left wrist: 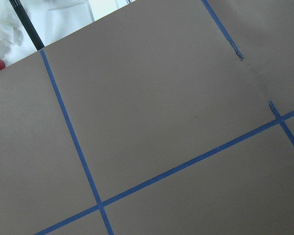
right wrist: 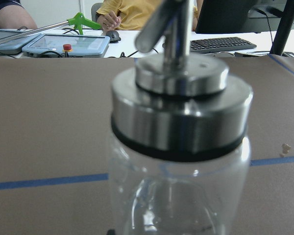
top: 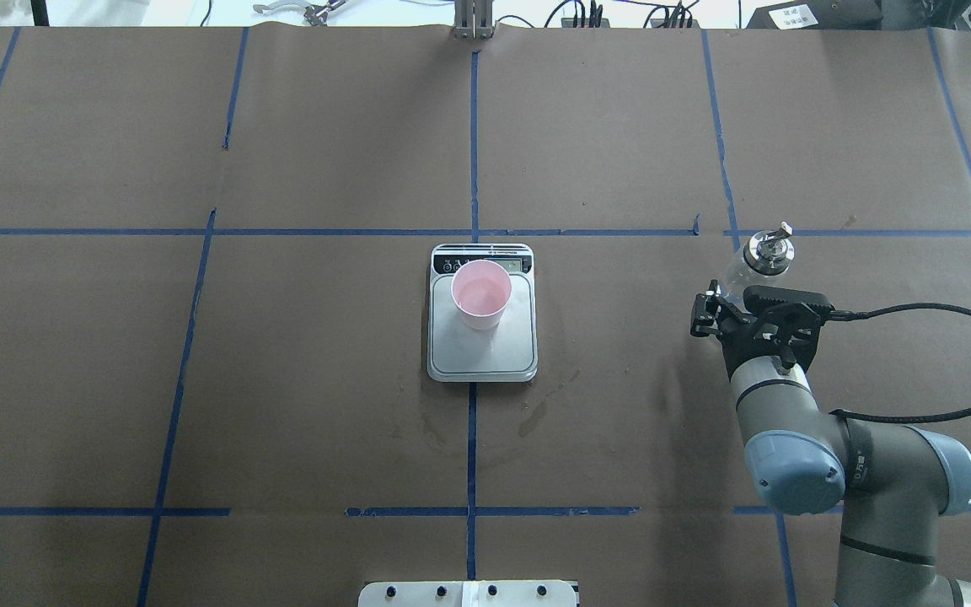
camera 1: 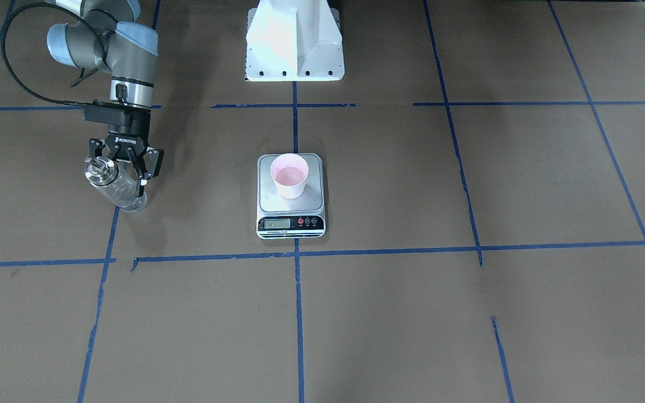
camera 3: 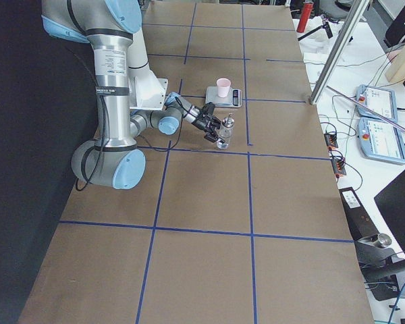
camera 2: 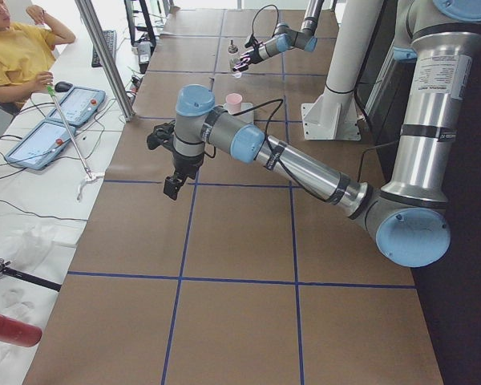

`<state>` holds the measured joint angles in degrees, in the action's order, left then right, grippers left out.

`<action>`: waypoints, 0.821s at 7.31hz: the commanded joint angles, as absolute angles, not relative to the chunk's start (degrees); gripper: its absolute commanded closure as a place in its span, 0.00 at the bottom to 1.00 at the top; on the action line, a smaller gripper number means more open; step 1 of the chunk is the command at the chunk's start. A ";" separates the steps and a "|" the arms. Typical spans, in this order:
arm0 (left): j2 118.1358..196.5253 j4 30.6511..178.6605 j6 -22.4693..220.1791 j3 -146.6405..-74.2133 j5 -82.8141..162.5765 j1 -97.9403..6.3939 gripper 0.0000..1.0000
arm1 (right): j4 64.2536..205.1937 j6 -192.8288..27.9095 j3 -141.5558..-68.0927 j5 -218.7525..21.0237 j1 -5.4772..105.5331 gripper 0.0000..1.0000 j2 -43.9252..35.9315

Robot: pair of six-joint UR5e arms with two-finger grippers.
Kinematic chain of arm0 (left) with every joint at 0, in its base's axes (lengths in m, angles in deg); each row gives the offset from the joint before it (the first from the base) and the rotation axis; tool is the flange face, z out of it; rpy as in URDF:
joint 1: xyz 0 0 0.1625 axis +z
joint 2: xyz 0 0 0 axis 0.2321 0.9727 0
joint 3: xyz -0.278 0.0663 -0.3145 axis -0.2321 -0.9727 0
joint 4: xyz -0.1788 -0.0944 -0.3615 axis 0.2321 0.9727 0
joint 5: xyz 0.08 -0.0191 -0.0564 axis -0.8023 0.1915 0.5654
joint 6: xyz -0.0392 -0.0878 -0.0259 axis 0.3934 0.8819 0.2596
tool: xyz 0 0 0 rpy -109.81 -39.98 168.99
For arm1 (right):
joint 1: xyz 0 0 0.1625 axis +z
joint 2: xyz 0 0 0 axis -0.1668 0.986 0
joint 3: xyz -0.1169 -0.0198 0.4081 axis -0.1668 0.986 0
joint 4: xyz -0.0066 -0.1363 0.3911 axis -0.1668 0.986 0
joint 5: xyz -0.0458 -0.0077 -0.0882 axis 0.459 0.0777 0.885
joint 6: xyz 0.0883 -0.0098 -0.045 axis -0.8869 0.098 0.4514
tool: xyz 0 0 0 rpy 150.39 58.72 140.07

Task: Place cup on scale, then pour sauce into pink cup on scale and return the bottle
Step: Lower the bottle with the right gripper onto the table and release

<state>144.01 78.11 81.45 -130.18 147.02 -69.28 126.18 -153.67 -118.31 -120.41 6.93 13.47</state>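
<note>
The pale pink cup (camera 1: 289,176) stands upright on the steel scale (camera 1: 312,205) at the table's middle; both also show in the overhead view, cup (top: 480,295) on scale (top: 512,350). The clear glass bottle (camera 1: 114,184) with its metal collar and spout stands on the table off to the robot's right, and fills the right wrist view (right wrist: 179,147). My right gripper (camera 1: 121,172) is at the bottle, its fingers closed on the glass, holding it. My left gripper (camera 2: 172,186) hangs over bare table far to the left; it is open.
The white robot base (camera 1: 294,45) stands behind the scale. Damp stains (top: 536,413) mark the brown paper in front of the scale. Blue tape lines grid the table. An operator (camera 2: 20,48) and tablets sit past the far table edge.
</note>
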 commanded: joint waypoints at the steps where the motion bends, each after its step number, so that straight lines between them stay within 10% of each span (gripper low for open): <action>1: 143.98 78.11 81.49 -130.29 147.02 -69.28 0.00 | 126.27 -153.67 -118.09 -120.40 6.92 1.00 13.82; 4: 143.89 78.11 81.49 -130.55 147.02 -69.28 0.00 | 126.18 -153.67 -118.00 -120.49 6.92 1.00 14.00; 6: 143.80 78.11 81.49 -130.55 147.02 -69.28 0.00 | 126.27 -153.67 -117.91 -120.49 6.92 0.81 14.09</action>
<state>143.86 78.11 81.45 -130.54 147.02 -69.28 126.24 -153.67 -117.98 -120.49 6.92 14.05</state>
